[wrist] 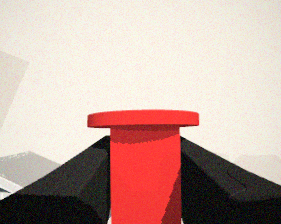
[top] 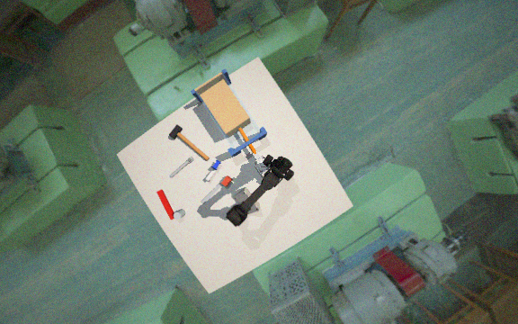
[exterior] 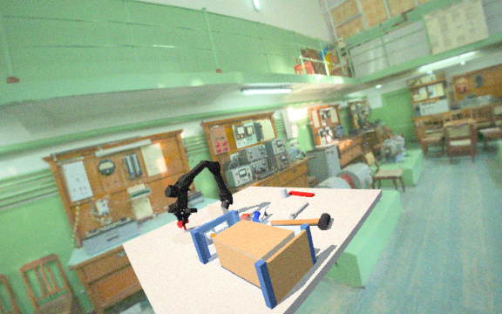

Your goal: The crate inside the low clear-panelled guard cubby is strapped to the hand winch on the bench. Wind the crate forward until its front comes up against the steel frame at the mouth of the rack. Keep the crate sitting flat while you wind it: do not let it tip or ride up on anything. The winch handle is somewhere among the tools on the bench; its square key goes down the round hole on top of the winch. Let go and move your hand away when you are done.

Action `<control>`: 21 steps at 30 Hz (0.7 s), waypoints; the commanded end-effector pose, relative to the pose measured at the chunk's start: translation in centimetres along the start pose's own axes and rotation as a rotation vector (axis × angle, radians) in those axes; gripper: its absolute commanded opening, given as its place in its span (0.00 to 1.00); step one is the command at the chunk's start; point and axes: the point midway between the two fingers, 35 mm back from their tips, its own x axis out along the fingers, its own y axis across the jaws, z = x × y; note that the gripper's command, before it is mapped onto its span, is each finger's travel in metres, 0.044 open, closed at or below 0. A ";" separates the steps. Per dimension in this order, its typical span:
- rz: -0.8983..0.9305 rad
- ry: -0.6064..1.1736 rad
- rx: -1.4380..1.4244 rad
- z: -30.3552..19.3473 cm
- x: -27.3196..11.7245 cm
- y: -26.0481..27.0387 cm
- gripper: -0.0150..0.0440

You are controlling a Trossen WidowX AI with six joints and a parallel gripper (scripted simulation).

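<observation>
The tan crate (top: 225,108) (exterior: 251,237) sits flat in the rack. Its front stands short of the blue steel frame (top: 246,143) (exterior: 200,249), with a gap between. An orange strap (top: 251,146) runs from the crate's front past the frame toward the winch. Pale parts beside the arm, apparently the winch, are mostly hidden. My gripper (exterior: 183,221) (wrist: 141,145) is shut on an upright red grip with a wide flat cap, apparently the winch handle's. The fingers are hidden under the wrist in the top view. The key and winch hole are hidden, so I cannot tell whether they are engaged.
A mallet (top: 192,145) (exterior: 296,222), a grey wrench (top: 181,167) (exterior: 301,210), a red bar (top: 165,203) (exterior: 301,194) and a grey cylinder (top: 178,214) (exterior: 284,193) lie to one side. A small blue piece (top: 216,165) (exterior: 256,215) and a red block (top: 226,181) lie nearer the arm.
</observation>
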 end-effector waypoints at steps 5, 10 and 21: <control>0.025 -0.016 -0.020 1.4 0.9 1.9 0.25; 0.025 -0.017 -0.020 1.7 1.0 2.3 0.25; 0.026 -0.017 -0.021 2.3 1.3 3.4 0.25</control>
